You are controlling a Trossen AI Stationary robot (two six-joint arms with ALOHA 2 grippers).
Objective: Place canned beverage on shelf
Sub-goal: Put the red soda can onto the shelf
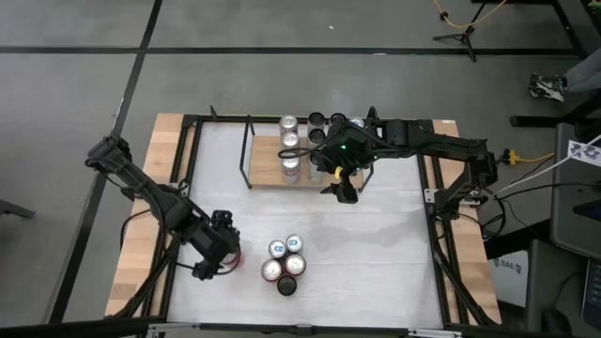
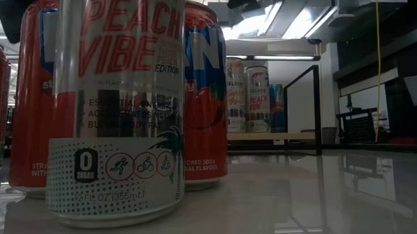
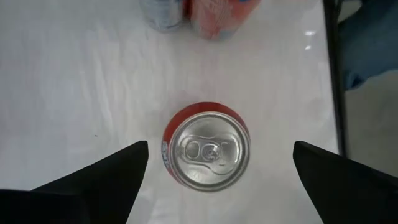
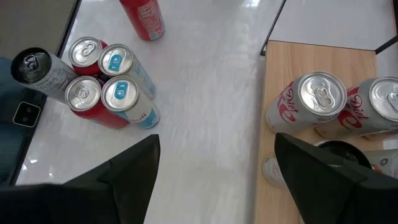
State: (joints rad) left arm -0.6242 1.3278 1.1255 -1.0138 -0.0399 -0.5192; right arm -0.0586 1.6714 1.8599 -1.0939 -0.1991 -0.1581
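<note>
Red can (image 3: pixel 208 149) upright between left gripper (image 3: pixel 221 180) open jaws; untouched.

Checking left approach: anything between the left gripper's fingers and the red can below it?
Nothing: in the left wrist view the red can stands on bare table, between the open left gripper.

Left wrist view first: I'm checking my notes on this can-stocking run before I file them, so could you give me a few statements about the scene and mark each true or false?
1. A red can stands upright on the white table, between the open fingers of the left claw. True.
2. The left claw grips that can. False: both fingers stand clear of it.
3. The shelf holds several cans. True.
4. The right claw carries a can. False: it is open and empty, by the shelf's edge.
5. A cluster of cans stands on the table. True.
</note>
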